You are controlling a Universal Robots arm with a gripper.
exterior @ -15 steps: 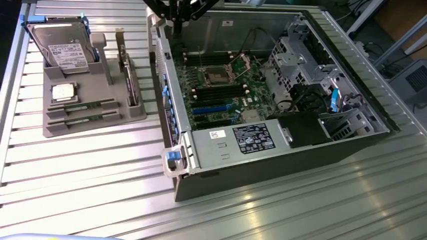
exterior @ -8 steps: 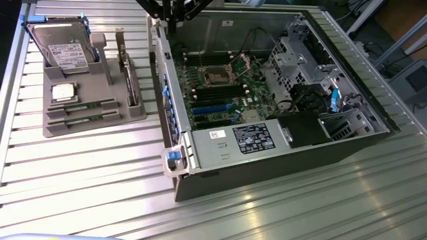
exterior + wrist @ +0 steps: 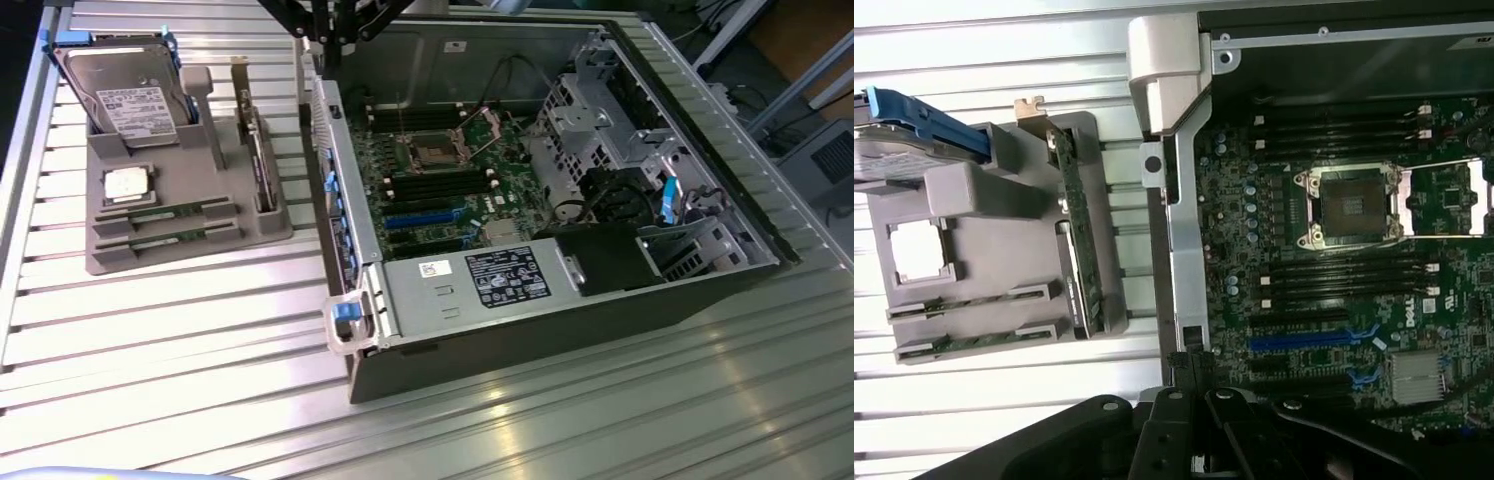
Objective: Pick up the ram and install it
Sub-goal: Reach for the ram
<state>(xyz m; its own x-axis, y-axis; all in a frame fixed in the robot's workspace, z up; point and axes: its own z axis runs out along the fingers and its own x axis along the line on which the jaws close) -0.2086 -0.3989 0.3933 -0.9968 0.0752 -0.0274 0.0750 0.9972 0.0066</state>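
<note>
Ram (image 3: pixel 167 212) in grey holder (image 3: pixel 147 258), beside open case (image 3: pixel 561 325)

The gripper (image 3: pixel 1190 380) is matte black, with angular linkage bars and round pivot pins.

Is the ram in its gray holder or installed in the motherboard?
In the gray holder: ram sticks lie in its slots; the motherboard slots look empty.

The hard drive (image 3: pixel 884 168) runs off the wrist view's edge.
</note>
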